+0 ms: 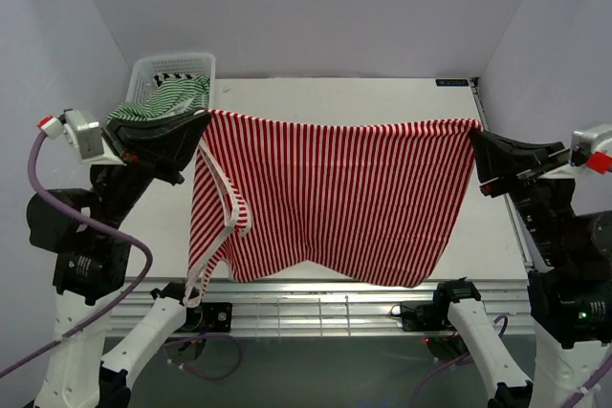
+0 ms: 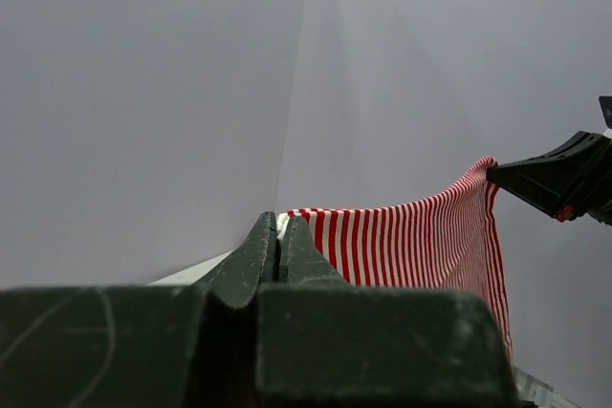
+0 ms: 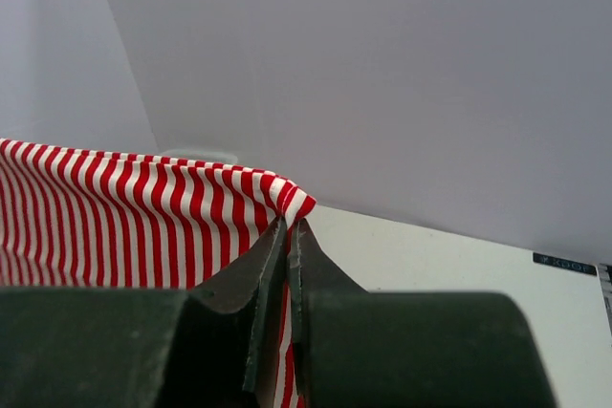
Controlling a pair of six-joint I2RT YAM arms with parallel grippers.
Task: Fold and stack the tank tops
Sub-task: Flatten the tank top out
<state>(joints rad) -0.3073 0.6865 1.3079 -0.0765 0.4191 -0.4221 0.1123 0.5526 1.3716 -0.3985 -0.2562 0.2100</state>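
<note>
While the red-and-white tank top (image 1: pixel 325 198) hangs spread over the table (image 1: pixel 382 97), my left gripper (image 1: pixel 203 121) and right gripper (image 1: pixel 474 137) each clamped shut on an upper corner, I judge no fold made; the green-and-white top (image 1: pixel 167 97) and black-and-white top (image 1: pixel 176 75) wait unfolded at the basket (image 1: pixel 143 66).

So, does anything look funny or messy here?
The green striped top flops over the near rim of the white basket instead of lying inside. The red striped top hangs stretched between the left hand and the right hand, its straps dangling on the left.
</note>
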